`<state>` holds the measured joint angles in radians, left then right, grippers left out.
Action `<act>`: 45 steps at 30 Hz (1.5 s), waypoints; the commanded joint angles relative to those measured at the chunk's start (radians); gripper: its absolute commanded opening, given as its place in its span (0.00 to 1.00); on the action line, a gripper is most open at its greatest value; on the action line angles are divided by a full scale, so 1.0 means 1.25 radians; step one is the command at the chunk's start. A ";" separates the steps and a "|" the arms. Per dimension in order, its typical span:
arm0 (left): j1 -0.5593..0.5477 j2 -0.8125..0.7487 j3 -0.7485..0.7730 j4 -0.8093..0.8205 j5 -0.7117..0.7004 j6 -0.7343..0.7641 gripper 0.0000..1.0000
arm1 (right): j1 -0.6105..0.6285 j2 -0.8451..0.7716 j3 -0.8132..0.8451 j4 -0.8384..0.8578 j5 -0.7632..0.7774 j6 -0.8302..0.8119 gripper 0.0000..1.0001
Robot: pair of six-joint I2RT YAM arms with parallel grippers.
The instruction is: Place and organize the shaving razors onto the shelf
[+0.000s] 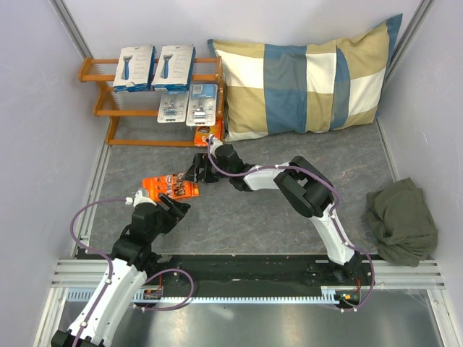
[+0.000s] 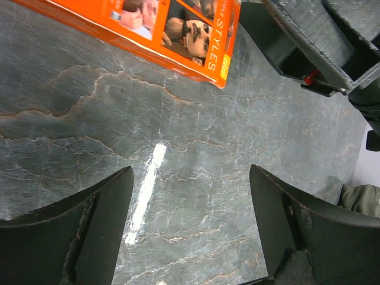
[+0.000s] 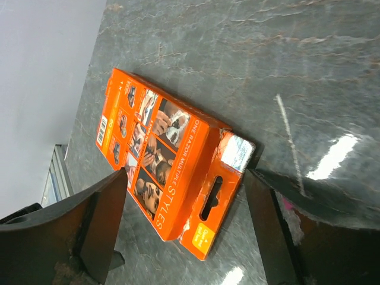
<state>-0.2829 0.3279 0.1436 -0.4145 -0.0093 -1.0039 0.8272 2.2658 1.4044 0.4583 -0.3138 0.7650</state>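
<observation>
- Orange pack (image 1: pixel 170 188) lies flat on the table (image 1: pixel 253 224), in front of the shelf (image 1: pixel 101 110).
- Right gripper (image 3: pixel 184 178): fingers released and spread wide. The pack's hang-tab end sits in the gap between them, not clamped.
- Left gripper (image 2: pixel 191 172): fingers released over bare table. The pack lies just beyond the fingertips, apart from them.

Pale walls (image 1: pixel 29 108) enclose a grey marbled tabletop (image 1: pixel 253 217) streaked with light glare.
</observation>
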 commanded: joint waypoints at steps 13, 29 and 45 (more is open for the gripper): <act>0.003 -0.044 -0.004 -0.021 -0.035 -0.029 0.85 | 0.027 0.025 -0.032 0.005 -0.048 0.038 0.32; 0.003 -0.073 -0.008 -0.044 -0.043 -0.038 0.84 | 0.027 -0.020 -0.128 0.151 -0.068 0.077 0.25; 0.003 0.082 0.025 -0.015 -0.138 -0.115 0.78 | 0.027 0.096 0.143 -0.045 0.019 -0.060 0.77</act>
<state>-0.2829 0.3679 0.1406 -0.4698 -0.1074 -1.0878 0.8597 2.3371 1.5009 0.4728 -0.3325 0.7673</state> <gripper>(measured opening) 0.789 0.761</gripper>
